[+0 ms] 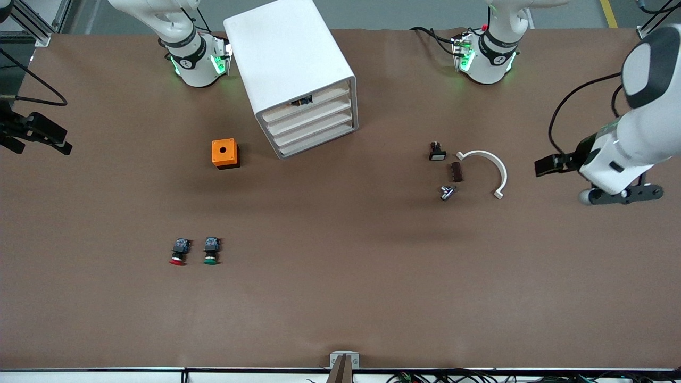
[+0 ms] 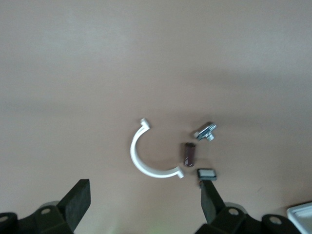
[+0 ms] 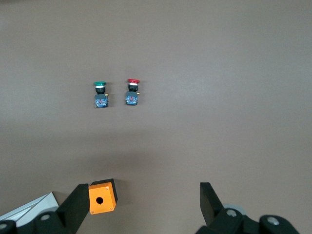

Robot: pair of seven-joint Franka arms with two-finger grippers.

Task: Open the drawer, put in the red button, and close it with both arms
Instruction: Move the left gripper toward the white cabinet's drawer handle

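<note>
The white cabinet (image 1: pixel 290 58) stands between the arm bases, its four drawers all shut; the drawer (image 1: pixel 311 118) is the top one. The red button (image 1: pixel 178 251) lies on the table nearer the front camera, beside the green button (image 1: pixel 212 251); it also shows in the right wrist view (image 3: pixel 132 92). My right gripper (image 1: pixel 56 141) (image 3: pixel 145 204) is open and empty, in the air at the right arm's end of the table. My left gripper (image 1: pixel 548 165) (image 2: pixel 145 202) is open and empty, in the air at the left arm's end.
An orange box (image 1: pixel 225 153) (image 3: pixel 102 196) with a hole sits beside the cabinet. A white curved clip (image 1: pixel 492 167) (image 2: pixel 146 156), a brown block (image 1: pixel 456 172), a metal piece (image 1: pixel 447 192) and a white-capped button (image 1: pixel 437 152) lie toward the left arm's end.
</note>
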